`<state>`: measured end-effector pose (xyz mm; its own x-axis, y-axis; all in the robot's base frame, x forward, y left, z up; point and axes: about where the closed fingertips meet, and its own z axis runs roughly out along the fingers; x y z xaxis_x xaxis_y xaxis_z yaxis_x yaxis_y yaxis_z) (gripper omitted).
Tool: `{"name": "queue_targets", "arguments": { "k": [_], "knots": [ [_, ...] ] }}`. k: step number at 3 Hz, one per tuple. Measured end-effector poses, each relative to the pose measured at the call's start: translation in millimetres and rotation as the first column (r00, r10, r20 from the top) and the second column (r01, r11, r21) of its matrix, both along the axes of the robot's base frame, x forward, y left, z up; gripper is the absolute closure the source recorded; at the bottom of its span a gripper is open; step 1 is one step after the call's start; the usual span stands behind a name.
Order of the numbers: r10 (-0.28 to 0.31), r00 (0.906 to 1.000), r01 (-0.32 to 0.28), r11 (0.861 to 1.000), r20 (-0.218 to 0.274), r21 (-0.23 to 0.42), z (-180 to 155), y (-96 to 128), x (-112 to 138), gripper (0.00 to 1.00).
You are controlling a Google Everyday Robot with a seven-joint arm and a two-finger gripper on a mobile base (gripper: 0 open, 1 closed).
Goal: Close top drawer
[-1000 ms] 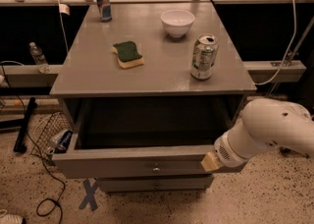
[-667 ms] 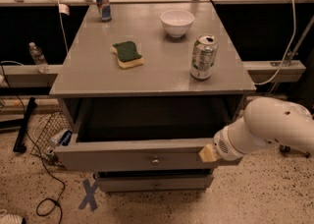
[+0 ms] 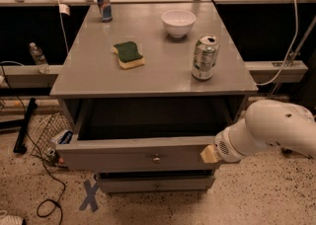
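The top drawer is a wide grey drawer, pulled partly out from under the grey cabinet top. Its flat front has a small round metal knob at the centre. Its dark shallow inside looks empty. My gripper is at the right end of the drawer front, touching or very close to it. Only its pale tip shows past the white arm, which reaches in from the right.
On the cabinet top stand a green soda can, a white bowl, a green-and-yellow sponge and a blue can. A lower drawer sits below. A wire basket and cables lie on the floor at left.
The drawer has slid in towards the cabinet, and my gripper has moved with its front, up and slightly left in view.
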<state>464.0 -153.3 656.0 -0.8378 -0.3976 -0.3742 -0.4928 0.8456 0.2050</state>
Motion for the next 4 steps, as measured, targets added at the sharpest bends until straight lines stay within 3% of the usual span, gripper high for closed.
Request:
{"name": "queue_targets", "arguments": {
  "k": [1, 2, 4],
  "knots": [
    [-0.078, 0.9965, 0.077, 0.997, 0.031, 0.015, 0.4, -7.5, -5.3, 1.00],
    [-0.139, 0.9870, 0.136, 0.990, 0.081, 0.042, -0.9, -12.4, -1.5, 1.00],
    [-0.190, 0.9651, 0.175, 0.980, 0.180, 0.097, -8.1, -7.6, 27.0, 1.00]
  ]
}}
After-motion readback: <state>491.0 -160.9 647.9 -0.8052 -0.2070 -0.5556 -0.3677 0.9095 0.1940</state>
